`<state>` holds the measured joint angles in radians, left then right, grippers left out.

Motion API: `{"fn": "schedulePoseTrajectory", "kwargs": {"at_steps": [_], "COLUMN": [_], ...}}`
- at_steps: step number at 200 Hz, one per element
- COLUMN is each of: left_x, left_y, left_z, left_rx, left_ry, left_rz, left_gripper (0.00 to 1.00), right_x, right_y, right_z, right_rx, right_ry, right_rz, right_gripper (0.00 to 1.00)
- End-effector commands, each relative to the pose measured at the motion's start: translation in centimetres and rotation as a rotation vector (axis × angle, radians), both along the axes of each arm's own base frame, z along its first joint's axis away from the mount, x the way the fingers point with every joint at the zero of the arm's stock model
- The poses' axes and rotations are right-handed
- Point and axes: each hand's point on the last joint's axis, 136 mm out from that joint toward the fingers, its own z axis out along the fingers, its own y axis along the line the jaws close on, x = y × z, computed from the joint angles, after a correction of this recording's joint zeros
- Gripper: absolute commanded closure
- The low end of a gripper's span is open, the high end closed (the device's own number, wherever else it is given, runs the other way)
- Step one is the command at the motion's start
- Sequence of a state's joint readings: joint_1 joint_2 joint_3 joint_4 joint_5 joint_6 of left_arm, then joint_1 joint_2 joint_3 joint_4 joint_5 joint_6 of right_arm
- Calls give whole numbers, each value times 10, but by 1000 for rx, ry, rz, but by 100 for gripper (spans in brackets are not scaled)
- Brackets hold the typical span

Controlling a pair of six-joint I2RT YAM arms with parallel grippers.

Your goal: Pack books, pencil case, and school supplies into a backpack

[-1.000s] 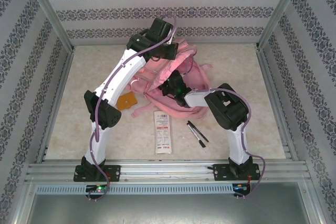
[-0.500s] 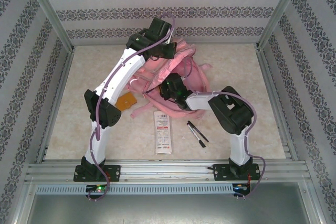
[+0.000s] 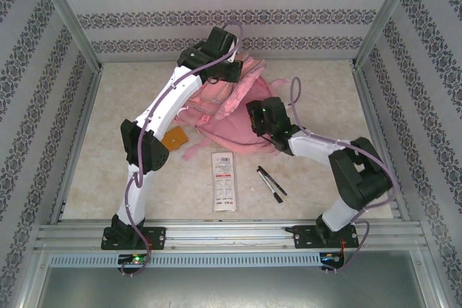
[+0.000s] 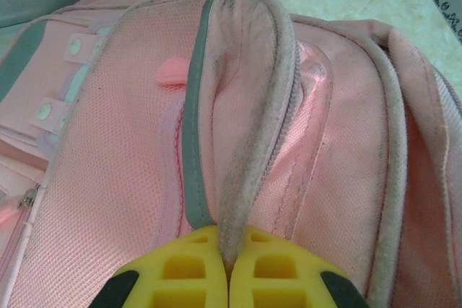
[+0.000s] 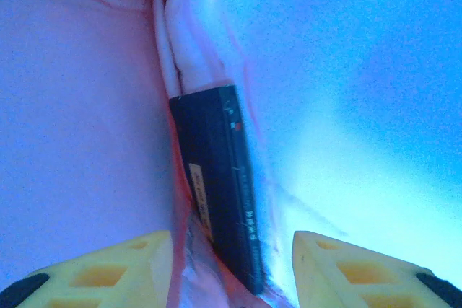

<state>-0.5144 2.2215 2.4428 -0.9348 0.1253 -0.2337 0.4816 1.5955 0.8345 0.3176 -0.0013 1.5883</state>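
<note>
The left gripper (image 4: 229, 242) is clamped tight on a raised fabric edge of the pink backpack (image 4: 108, 149), with the fold pinched between its yellow fingers. The right gripper (image 5: 232, 243) reaches inside the backpack with its fingers about half apart and gripping nothing; the dark navy book (image 5: 216, 178) stands on edge in the backpack's lining, its near end between the fingers and touching neither. Off the backpack's near edge lie the white pencil case (image 3: 224, 182) and, toward the backpack's right side, the two black pens (image 3: 271, 182).
</note>
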Motion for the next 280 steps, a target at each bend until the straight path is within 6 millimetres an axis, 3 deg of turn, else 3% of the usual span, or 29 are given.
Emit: {"fn": "schedulePoseTrajectory", "kwargs": {"at_steps": [1, 27, 58, 82, 92, 110, 135, 159, 196, 227, 258, 280], "left_x": [21, 23, 30, 22, 14, -3, -32, -59, -98, -128, -163, -188], "left_y": [0, -7, -12, -23, -26, -23, -5, 25, 87, 139, 163, 163], "left_z": [1, -15, -29, -35, -34, -23, -5, -4, -42, -76, -97, -116], "left_rx": [12, 40, 35, -43, -81, -122, -114, -75, -121, -283, -217, -200], "left_ry": [-82, -79, -66, 2, 46, 109, 175, 243, 322, 436, 469, 550], "left_rz": [-54, -117, -128, -144, -149, -143, -103, -1, 209, 408, 433, 416], "left_gripper": [100, 100, 100, 59, 52, 47, 43, 43, 43, 43, 43, 43], "right_x": [-18, -38, -59, -74, -80, -92, -108, -128, -150, -145, -145, -155], "right_y": [-30, -68, -98, -115, -122, -126, -112, -79, -22, -9, 5, 5], "right_z": [3, 8, 32, 47, 47, 44, 42, 42, 36, 33, 30, 11], "right_rx": [-75, -139, -337, -569, -652, -769, -830, -857, -884, -926, -923, -917], "right_ry": [-5, -18, -88, -125, -112, -79, -72, -130, -200, -194, -186, -80], "right_rz": [-3, -24, 53, 160, 217, 357, 557, 773, 1022, 1029, 1071, 1051], "right_gripper": [53, 53, 52, 48, 47, 46, 48, 50, 50, 48, 48, 48]}}
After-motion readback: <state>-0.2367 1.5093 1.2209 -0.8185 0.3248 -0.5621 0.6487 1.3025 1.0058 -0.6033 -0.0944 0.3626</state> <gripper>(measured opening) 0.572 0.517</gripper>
